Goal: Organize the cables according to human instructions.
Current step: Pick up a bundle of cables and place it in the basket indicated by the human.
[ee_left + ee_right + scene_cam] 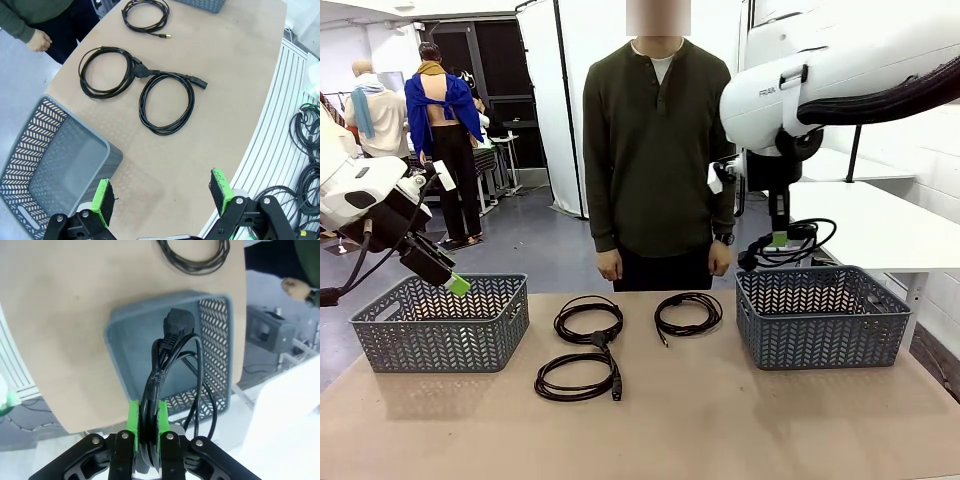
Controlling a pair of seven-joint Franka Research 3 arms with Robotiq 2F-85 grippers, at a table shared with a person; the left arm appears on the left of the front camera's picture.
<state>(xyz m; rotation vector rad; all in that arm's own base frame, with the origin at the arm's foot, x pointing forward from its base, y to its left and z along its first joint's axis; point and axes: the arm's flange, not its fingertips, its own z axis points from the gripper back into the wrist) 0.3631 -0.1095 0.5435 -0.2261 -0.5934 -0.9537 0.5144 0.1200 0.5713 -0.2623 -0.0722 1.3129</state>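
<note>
At the table's left edge, the left gripper [161,196] hovers above the near corner of the left basket [440,340], its green-padded fingers [102,202] spread wide apart with nothing between them. Just right of that basket, two of the cables lie flat on the table [770,420]: the middle-left coil [588,320] farther back and the front coil [578,378] nearer the robot, one plug lying between the two loops. Further right, apart from that pair, lies the middle-right coil [687,313]. Behind these, at the far side, the person [655,150] stands with both arms hanging down, hands [610,265] loose at the table's edge. To the right, the right gripper [779,240] is clamped tight on the fourth cable [177,326], whose bunched loops dangle from the pads over the right basket [820,320]. The plug hangs over the basket's inside; I cannot tell whether the cord touches it.
</note>
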